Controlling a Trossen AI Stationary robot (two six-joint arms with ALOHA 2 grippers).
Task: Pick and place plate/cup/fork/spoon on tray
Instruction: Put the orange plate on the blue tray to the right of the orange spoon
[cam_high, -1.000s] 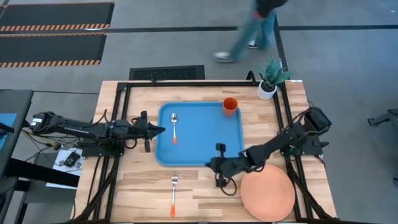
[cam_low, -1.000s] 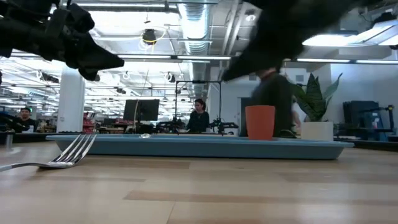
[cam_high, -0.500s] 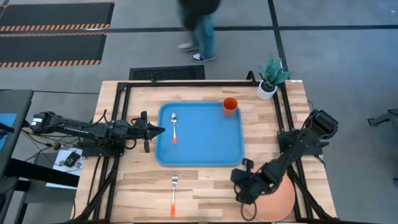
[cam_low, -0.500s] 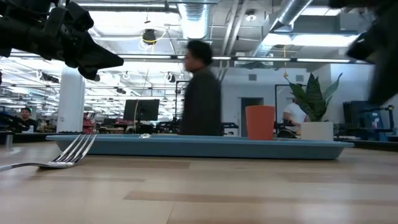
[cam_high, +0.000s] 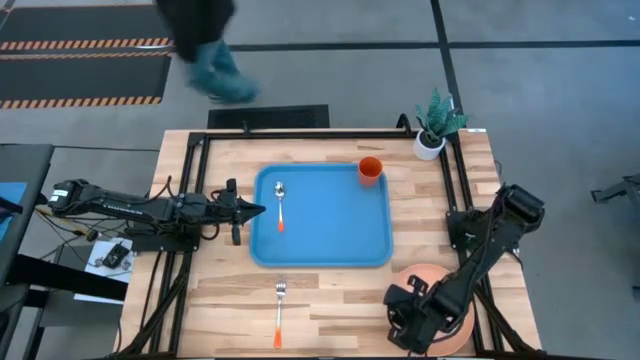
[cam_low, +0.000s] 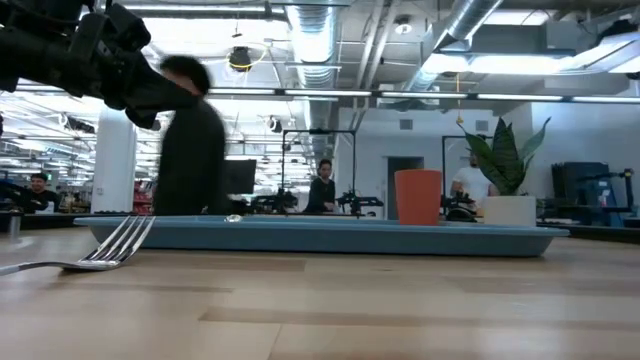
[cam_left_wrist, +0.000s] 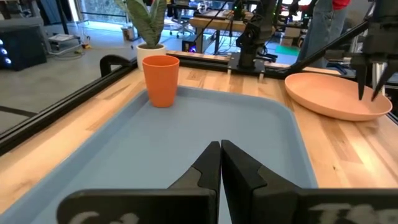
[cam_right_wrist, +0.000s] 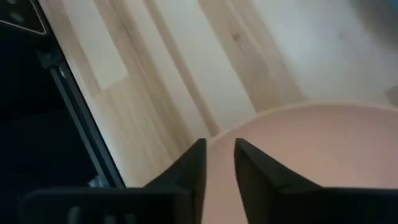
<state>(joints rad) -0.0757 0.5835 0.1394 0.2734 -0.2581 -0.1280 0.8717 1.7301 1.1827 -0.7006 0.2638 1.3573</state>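
Handling note, plate (cam_high: 440, 300): stiff, shallow, smooth; prob. light plastic, so it should slide on the wood rather than tip. Judged grip pt: the thin raised rim, one finger over and one under. Flat centre gives no purchase. Risk: rim slipping out of narrow pads, or plate skating away when nudged.

Plate location: on the table (cam_high: 330, 300) at the near right corner, off the tray (cam_high: 330, 235), just beside the tray's near right corner but apart from it.

Right gripper (cam_right_wrist: 219, 163): over the plate's near-left rim, fingers part open w/ a narrow gap, holding nothing; rim edge shows between them in the right wrist view.

Left gripper (cam_left_wrist: 220, 163): pressed closed, empty, parked at the tray's left edge, pointing across the tray.

Already on tray: cup (cam_high: 370, 170) upright at far right corner; spoon (cam_high: 280, 205) lying at left side. Fork (cam_high: 279, 312) lies on bare wood, near side of tray.

Changes vs. 1 s ago:
- Right arm swung from the tray's near right corner to the plate's near edge, now covering much of the plate.
- Right fingers went from closed to part open.
- Left arm, cup, spoon, fork: no change.
- A person (cam_high: 205, 45) beyond the table walked from right to left.
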